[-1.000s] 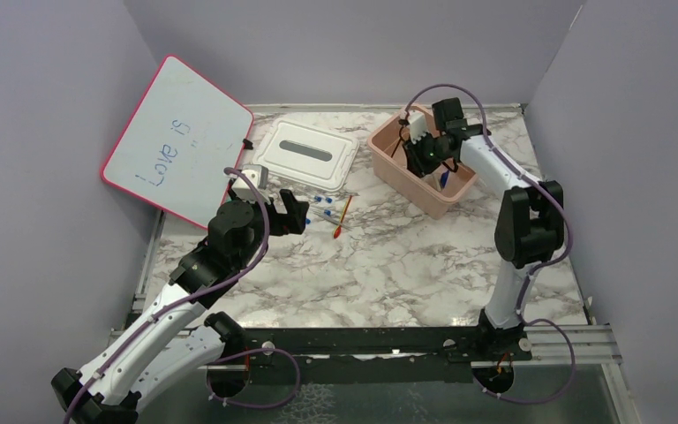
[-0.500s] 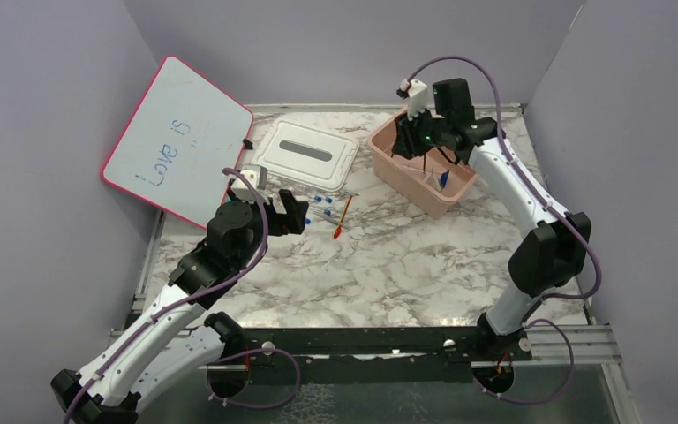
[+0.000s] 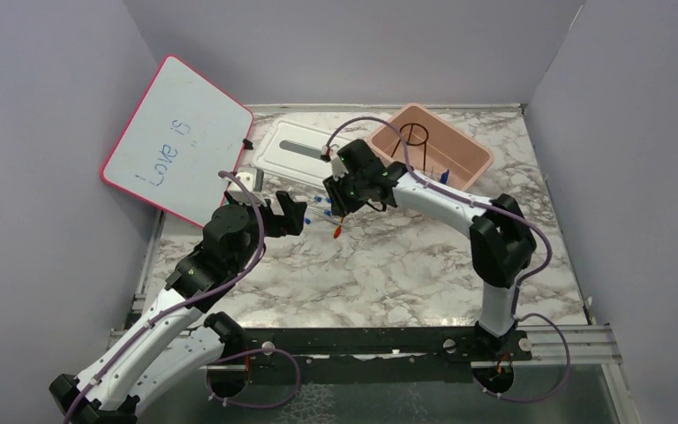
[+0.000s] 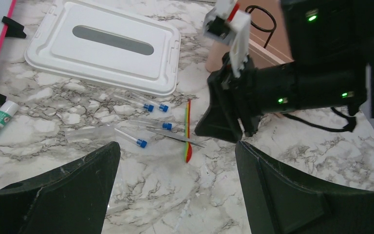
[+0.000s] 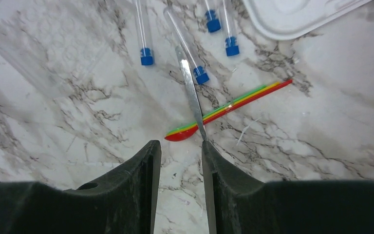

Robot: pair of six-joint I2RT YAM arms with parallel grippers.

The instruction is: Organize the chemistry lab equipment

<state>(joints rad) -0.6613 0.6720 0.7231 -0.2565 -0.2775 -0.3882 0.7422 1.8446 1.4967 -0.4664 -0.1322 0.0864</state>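
The right end effector [image 5: 180,150], narrowly parted and empty, hovered over the striped stick [image 5: 233,101] (probably aiming to pinch it); the left end effector [image 4: 177,152] stood spread wide near the tubes [image 4: 129,137].

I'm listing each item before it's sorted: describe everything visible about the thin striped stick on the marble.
The striped stick is a thin, straight, plastic-looking spatula banded lengthwise in red, yellow and green, widening into a small red spoon-shaped tip. It lies flat on the marble tabletop, unheld. A narrow metal strip lies across it near that tip. The right pincer hangs open above the tip, not touching it.
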